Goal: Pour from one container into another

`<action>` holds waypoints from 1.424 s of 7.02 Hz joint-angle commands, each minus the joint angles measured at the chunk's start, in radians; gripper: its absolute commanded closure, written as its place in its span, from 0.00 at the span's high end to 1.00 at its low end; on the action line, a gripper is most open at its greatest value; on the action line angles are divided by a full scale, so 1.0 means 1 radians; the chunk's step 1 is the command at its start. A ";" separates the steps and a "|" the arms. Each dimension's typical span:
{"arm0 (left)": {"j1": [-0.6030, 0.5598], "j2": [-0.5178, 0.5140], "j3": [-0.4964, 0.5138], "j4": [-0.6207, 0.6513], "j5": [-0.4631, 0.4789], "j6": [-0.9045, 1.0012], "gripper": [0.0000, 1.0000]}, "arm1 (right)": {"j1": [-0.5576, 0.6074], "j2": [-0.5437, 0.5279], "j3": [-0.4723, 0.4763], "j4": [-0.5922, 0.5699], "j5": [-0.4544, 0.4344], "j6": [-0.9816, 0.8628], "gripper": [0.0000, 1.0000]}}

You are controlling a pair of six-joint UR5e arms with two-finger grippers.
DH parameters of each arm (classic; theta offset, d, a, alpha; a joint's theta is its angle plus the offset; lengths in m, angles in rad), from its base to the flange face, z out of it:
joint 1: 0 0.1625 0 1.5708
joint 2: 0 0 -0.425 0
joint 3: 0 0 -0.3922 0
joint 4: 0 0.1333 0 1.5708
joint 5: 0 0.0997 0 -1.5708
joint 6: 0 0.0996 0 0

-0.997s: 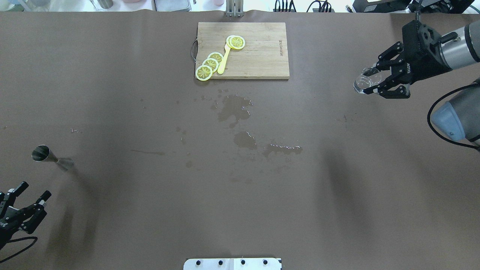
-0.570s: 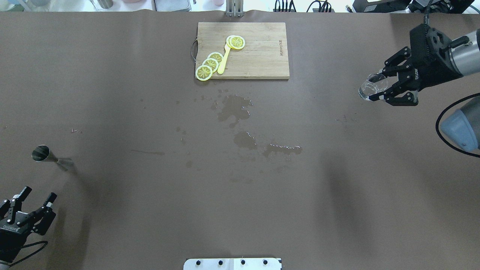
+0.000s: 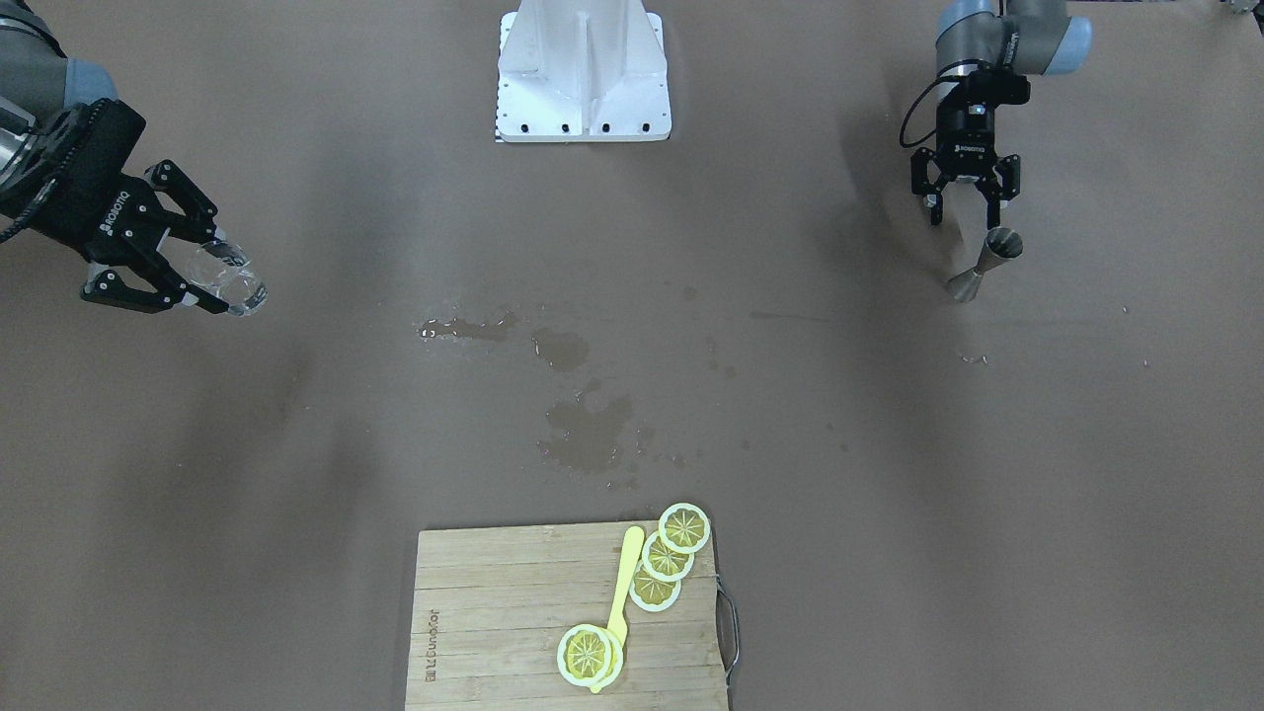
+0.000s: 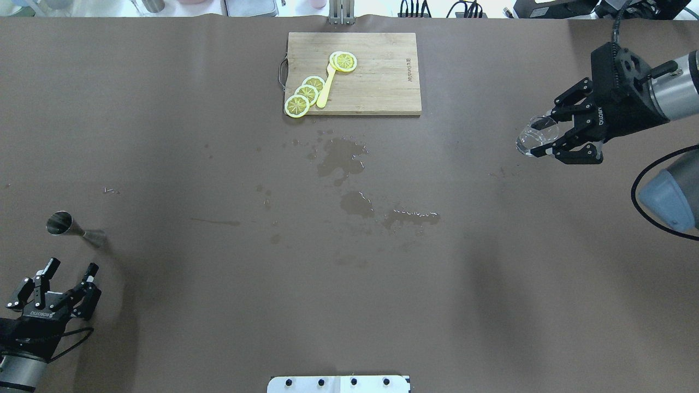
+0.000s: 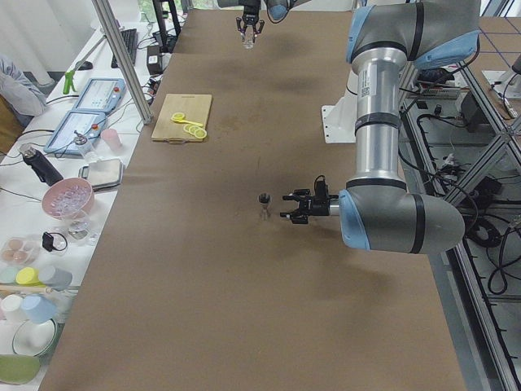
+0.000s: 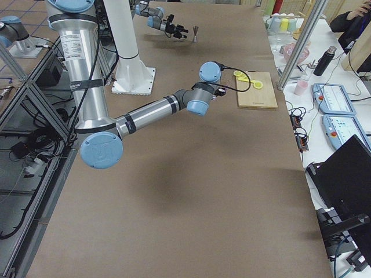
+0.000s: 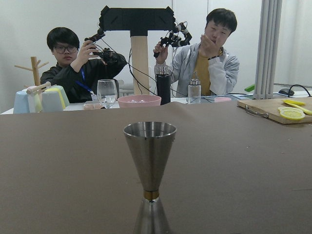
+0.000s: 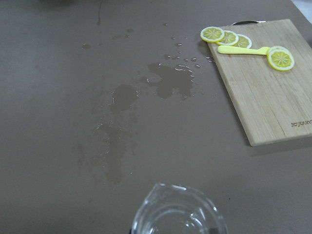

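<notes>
Gripping glass cup [image 4: 532, 139] in right gripper [image 4: 541, 132], clamped on its wall, at 2 o'clock on table [image 4: 218, 300]. Holding left gripper [image 4: 73, 266] spread wide, empty, at 6 o'clock from upright jigger [image 4: 76, 230].

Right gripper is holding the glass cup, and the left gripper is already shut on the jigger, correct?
Not quite. The left gripper is open and apart from the jigger, which stands free with nothing gripping it; the overhead exterior view shows the gap between them. The right gripper is indeed holding the glass cup.
</notes>
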 commanded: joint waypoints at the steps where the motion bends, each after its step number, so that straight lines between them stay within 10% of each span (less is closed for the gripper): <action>1: -0.090 -0.042 -0.014 0.063 -0.056 -0.004 0.78 | -0.009 0.002 0.002 0.000 -0.004 0.001 0.00; 7: -0.184 -0.068 -0.004 0.149 -0.116 -0.005 0.64 | -0.006 0.000 0.061 -0.087 0.010 0.006 0.00; 10: -0.184 -0.081 -0.023 0.149 -0.116 -0.030 0.04 | 0.023 -0.004 0.061 -0.087 0.037 0.004 0.00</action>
